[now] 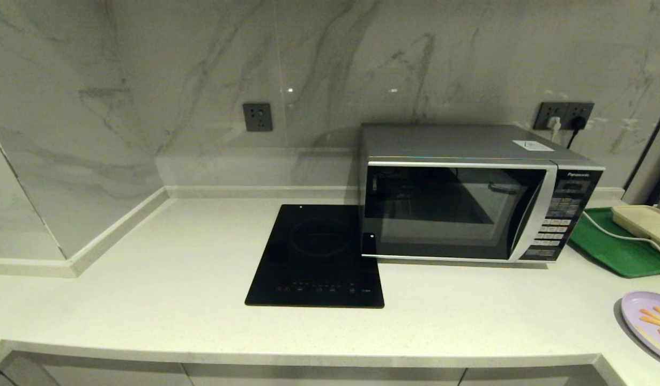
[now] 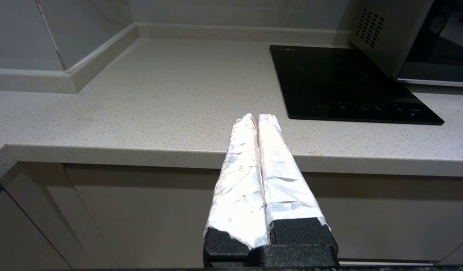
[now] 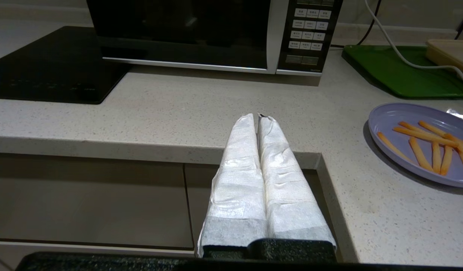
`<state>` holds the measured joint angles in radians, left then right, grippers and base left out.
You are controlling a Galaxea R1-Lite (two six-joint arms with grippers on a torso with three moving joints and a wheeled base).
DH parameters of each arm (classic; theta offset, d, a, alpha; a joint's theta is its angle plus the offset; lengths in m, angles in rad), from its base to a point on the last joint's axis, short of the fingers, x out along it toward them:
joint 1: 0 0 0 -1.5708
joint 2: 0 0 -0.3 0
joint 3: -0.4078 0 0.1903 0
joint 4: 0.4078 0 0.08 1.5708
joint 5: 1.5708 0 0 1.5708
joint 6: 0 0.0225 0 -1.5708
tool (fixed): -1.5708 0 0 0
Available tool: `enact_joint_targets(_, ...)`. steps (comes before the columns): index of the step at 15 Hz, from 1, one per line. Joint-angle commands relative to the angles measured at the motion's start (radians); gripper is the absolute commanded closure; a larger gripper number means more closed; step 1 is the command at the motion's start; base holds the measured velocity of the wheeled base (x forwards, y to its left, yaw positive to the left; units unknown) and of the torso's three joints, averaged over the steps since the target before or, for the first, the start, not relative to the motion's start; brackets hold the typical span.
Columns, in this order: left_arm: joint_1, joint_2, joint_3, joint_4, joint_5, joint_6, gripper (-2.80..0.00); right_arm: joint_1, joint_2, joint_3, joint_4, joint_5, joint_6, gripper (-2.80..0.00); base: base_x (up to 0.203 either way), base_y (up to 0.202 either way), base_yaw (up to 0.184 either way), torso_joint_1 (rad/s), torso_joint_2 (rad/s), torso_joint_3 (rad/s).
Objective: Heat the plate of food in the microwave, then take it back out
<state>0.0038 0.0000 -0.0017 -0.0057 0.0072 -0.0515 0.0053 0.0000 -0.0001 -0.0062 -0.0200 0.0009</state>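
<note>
Both grippers, left [image 2: 257,117] and right [image 3: 258,117], hang off the near counter edge, their white-wrapped fingers pressed together on nothing. The round lilac plate [image 1: 647,321] of thin orange sticks lies near right on the speckled counter [image 1: 174,300]. Farther back, the boxy silver microwave [image 1: 469,193] has its dark glass door closed; every step is done.

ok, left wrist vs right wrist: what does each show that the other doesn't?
Left wrist only: the shut left gripper, the wall corner and the microwave's vented side.

Right wrist only: the shut right gripper, the microwave's button panel, the plate of food, the green tray and a white cable.

Both: the counter, the black hob and part of the microwave's dark door.
</note>
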Motion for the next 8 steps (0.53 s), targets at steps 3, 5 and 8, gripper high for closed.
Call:
enact_joint_targets(3,0.001,0.000,0.000,0.000,0.000,-0.001,0.00,0.001,0.002,0.000,0.000,-0.001,0.011,0.00,0.000,0.000,0.000,0.000,0.00,0.000)
enact_joint_targets(5,0.001,0.000,0.000,0.000,0.000,-0.001,0.00,0.001,0.002,0.000,0.000,-0.006,0.016,0.00,0.000,0.000,0.000,0.000,0.00,0.000)
enact_joint_targets(8,0.001,-0.001,0.000,0.000,0.000,-0.001,0.00,0.001,0.002,0.001,0.000,-0.006,0.016,0.00,0.000,0.000,0.000,0.000,0.00,0.000)
